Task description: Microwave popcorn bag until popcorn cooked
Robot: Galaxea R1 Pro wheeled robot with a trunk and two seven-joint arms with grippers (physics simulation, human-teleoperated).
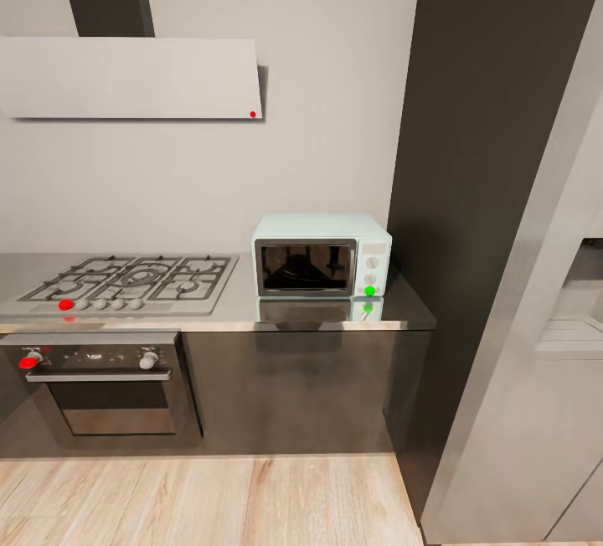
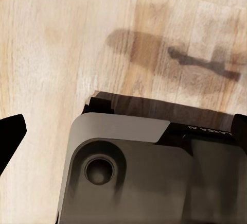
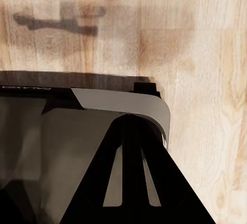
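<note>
From the head camera, the small pale mint-blue boxy microwave (image 1: 322, 254) with its dark glass door shut sits on the long grey, glossy countertop (image 1: 327, 313), toward that slab's right end and just beside a tall dark cabinet panel (image 1: 494, 194). A green marker dot glows at the lower knob of its white control panel, mirrored in the shiny surface below. To the left of the microwave, set into the same slab, lies a steel gas hob with grey grates (image 1: 126, 282), a red dot by its front knobs. Under the hob is a dark built-in oven with a bar handle (image 1: 105, 387), also marked in red, and above it hangs a flat white extractor hood (image 1: 130, 77). Pale wooden plank flooring (image 1: 209, 500) runs along the front, and a light grey tall unit (image 1: 536, 412) stands at far right. The left wrist camera looks down on the same wood floor (image 2: 62, 44) past the robot's grey base (image 2: 128, 172); a black fingertip (image 2: 10, 134) of the left gripper pokes in at the edge, and how wide it stands cannot be told. The right wrist camera shows floor (image 3: 206, 54), grey base (image 3: 62, 131), and a black slotted finger of the right gripper (image 3: 136, 183); its opening cannot be judged either.
</note>
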